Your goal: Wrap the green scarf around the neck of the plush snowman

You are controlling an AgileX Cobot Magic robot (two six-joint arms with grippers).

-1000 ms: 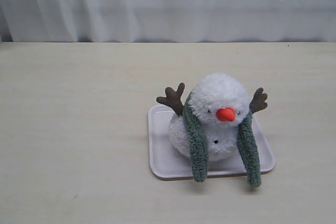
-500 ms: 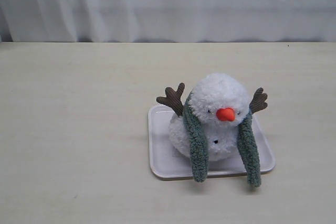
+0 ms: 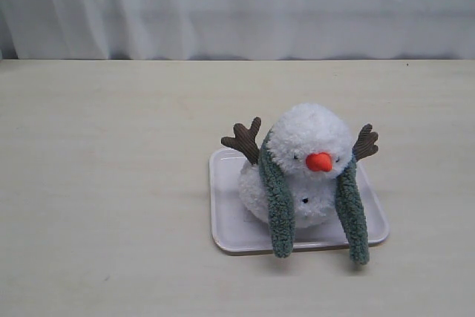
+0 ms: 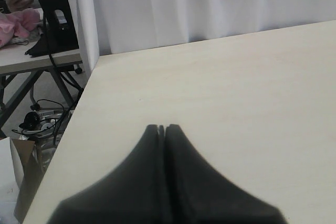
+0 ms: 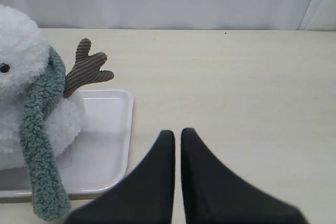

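The plush snowman (image 3: 308, 135) sits on a white square tray (image 3: 223, 209), its orange nose facing forward. The green scarf (image 3: 279, 202) lies round the back of its neck. Both ends hang down the front, uncrossed, one on each side of the body, reaching past the tray's front rim. Neither gripper appears in the exterior view. My left gripper (image 4: 164, 127) is shut over bare table, far from the snowman. My right gripper (image 5: 177, 132) is shut with nothing in it, just off the tray (image 5: 107, 145), beside the snowman (image 5: 16, 56) and one scarf (image 5: 39, 129) end.
A white curtain (image 3: 237, 5) hangs behind the table. A brown twig arm (image 5: 86, 72) sticks out toward my right gripper. In the left wrist view the table's side edge (image 4: 79, 114) is close, with cables and another table beyond it.
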